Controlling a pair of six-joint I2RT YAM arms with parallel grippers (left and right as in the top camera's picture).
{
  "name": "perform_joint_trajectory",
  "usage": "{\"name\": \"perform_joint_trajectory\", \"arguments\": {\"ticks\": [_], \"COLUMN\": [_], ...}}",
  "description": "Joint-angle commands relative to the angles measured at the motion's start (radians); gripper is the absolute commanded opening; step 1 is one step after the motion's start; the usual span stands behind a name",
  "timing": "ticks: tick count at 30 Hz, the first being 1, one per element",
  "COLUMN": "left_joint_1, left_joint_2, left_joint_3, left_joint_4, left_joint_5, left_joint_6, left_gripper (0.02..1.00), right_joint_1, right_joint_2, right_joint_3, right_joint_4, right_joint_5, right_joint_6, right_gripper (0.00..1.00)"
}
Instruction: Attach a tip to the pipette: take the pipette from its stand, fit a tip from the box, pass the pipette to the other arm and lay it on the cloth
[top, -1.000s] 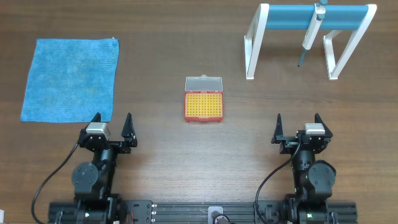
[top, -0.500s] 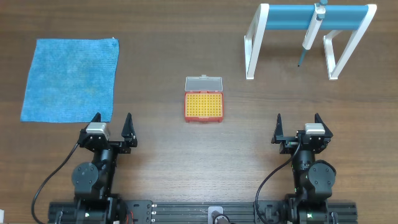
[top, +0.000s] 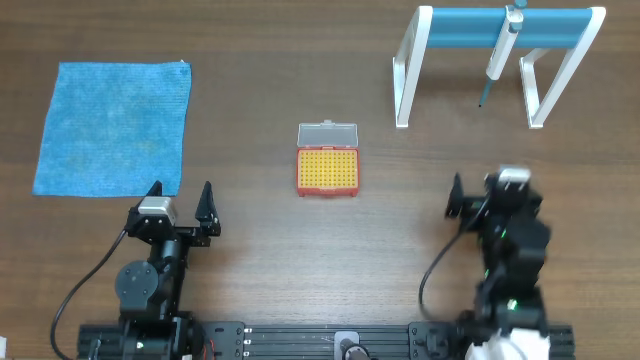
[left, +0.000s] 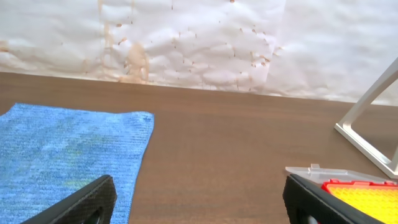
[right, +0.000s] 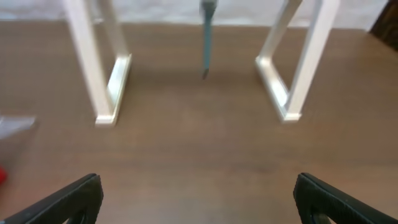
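Right arm has moved since the earlier frame: its tool (top: 488, 190) now sits farther from the base, up the worktop (top: 300, 260) toward the stand (top: 500, 27), with the wrist turned. The tool is wide open and holds nothing. In the right wrist view the tool (right: 196, 180) faces the gap between the stand's white legs (right: 106, 62), and the pipette (right: 208, 31) hangs straight ahead, well apart from the fingers.

The pipette (top: 497, 62) has not changed place. It hangs from the blue bar of the stand at the far right, tip end down, just above the worktop.

Left arm is unchanged, at the near left. Its tool (top: 181, 190) is wide open and empty, just on the near side of the blue cloth (top: 112, 128).

The tip box (top: 327, 170) is in the middle of the worktop with its clear lid open on the far side and yellow tips showing, same as before. The cloth lies flat at the far left.

The left wrist view shows the cloth (left: 62, 149), the tip box (left: 357, 193) and a stand leg (left: 367, 112) beyond the tool (left: 199, 183).
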Motion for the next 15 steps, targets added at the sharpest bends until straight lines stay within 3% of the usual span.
{"name": "perform_joint_trajectory", "arguments": {"ticks": [1,9,15], "left_joint_1": [0.004,0.004,0.004], "left_joint_2": [-0.007,-0.007,-0.007], "left_joint_3": [-0.001,-0.001,-0.001], "left_joint_4": [-0.008,-0.008,-0.008], "left_joint_5": [-0.004,-0.004,-0.004], "left_joint_6": [0.01,0.01,0.01], "left_gripper": [0.869,0.871,0.869], "right_joint_1": [-0.037,-0.037,-0.036], "right_joint_2": [0.331,0.823,1.005], "right_joint_3": [0.189,0.213,0.243], "right_joint_4": [0.161,0.804,0.996], "right_joint_5": [-0.009,-0.009,-0.053], "right_joint_6": [-0.003,0.001,0.141], "right_gripper": [0.991,0.993,0.993]}}
